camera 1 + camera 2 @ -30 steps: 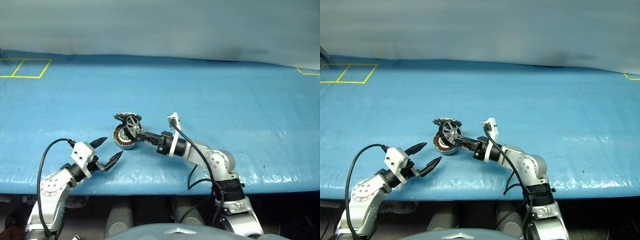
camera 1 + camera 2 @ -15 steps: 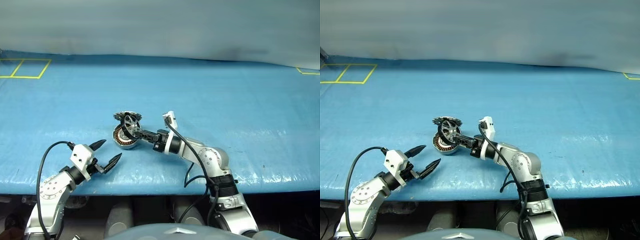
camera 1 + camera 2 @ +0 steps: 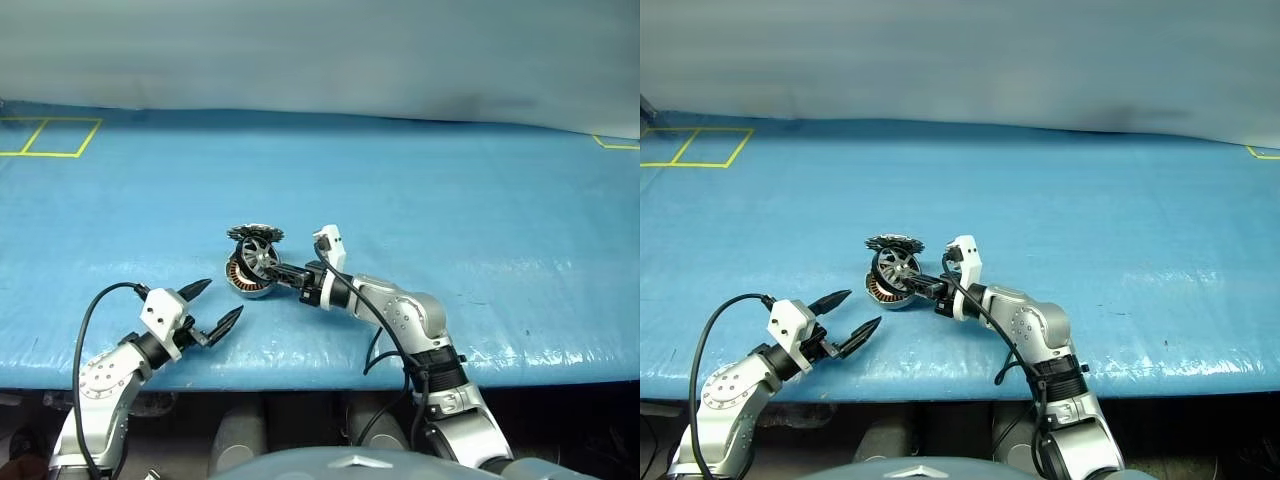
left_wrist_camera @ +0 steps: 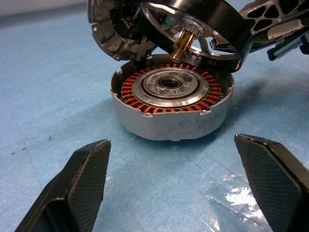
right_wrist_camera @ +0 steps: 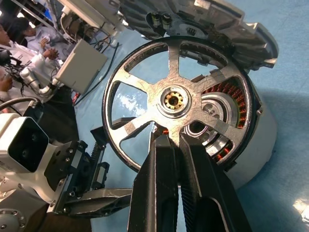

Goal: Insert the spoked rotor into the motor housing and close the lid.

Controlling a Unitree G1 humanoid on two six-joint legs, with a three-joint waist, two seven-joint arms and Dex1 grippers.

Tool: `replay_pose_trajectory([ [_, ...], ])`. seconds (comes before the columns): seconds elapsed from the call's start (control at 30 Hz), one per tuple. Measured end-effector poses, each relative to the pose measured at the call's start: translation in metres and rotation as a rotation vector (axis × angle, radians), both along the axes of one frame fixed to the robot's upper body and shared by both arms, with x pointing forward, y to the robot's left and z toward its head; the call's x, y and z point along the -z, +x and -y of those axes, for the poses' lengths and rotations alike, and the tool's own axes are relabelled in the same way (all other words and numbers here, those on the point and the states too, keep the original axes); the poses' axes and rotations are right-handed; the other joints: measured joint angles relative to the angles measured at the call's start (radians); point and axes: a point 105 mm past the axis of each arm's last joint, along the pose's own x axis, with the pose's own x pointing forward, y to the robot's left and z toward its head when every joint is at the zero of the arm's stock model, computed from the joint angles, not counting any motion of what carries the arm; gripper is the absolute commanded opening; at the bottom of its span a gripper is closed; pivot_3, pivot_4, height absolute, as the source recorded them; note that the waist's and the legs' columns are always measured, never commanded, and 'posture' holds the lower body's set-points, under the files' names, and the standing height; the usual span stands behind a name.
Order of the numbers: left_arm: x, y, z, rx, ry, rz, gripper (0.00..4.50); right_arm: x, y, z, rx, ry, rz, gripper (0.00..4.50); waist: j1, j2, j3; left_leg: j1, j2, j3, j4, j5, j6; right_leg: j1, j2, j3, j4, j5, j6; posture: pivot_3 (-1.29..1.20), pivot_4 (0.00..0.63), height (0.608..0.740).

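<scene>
The right gripper [image 5: 175,159] pinches a spoke of the rotor [image 5: 179,102], fingers pressed together on it, and holds the wheel tilted just above the housing [image 4: 171,104] — not seated. The housing sits on the blue table [image 3: 450,200], copper windings exposed. Its lid [image 4: 116,29] stands raised behind the rotor, hinged open. The left gripper [image 3: 219,304] — fingers spread, holding nothing — hovers near the housing, pointed at it.

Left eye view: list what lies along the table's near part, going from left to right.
left gripper, open → motor housing with its raised lid → spoked rotor, tilted over the housing → right gripper, shut on the rotor.
</scene>
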Motion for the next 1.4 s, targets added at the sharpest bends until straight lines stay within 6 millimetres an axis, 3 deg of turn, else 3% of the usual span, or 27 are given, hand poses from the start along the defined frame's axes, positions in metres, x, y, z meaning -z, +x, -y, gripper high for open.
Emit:
replay_pose_trajectory([
  [0.13,0.001,-0.001,0.0,-0.002,0.0,-0.005,4.5,0.0,0.0,0.0,-0.003,-0.008,0.009,0.01,0.0,0.0,0.0,0.0,0.0,0.0,0.0,0.0,0.0,0.0,0.0,0.0,0.0,0.0,0.0,0.0,0.15,0.74],
  [0.37,0.001,-0.001,-0.001,-0.006,0.001,-0.004,4.5,-0.004,0.001,0.0,-0.014,0.007,0.04,2.06,0.0,0.0,0.0,0.0,0.0,0.0,0.0,0.0,0.0,0.0,0.0,0.0,0.0,0.0,0.0,0.0,0.15,0.74],
  [0.8,0.001,-0.001,-0.001,-0.006,0.001,-0.003,4.5,-0.014,-0.002,0.0,-0.044,0.037,0.09,2.06,0.0,0.0,0.0,0.0,0.0,0.0,0.0,0.0,0.0,0.0,0.0,0.0,0.0,0.0,0.0,0.0,0.15,0.74],
  [1.03,0.001,-0.001,-0.001,-0.007,0.001,-0.002,4.5,-0.022,-0.004,-0.012,-0.093,0.044,0.141,2.06,-0.002,0.0,0.0,0.0,0.0,0.0,0.0,0.0,0.0,0.0,0.0,0.0,0.0,0.0,0.0,0.0,0.15,0.74],
  [1.4,0.002,-0.002,-0.002,-0.015,0.002,-0.006,4.5,-0.009,0.009,-0.033,-0.119,-0.076,0.221,2.06,-0.003,0.0,0.0,0.001,0.0,0.0,0.0,0.0,0.0,0.0,0.0,0.0,0.0,0.0,0.0,0.0,0.15,0.74],
])
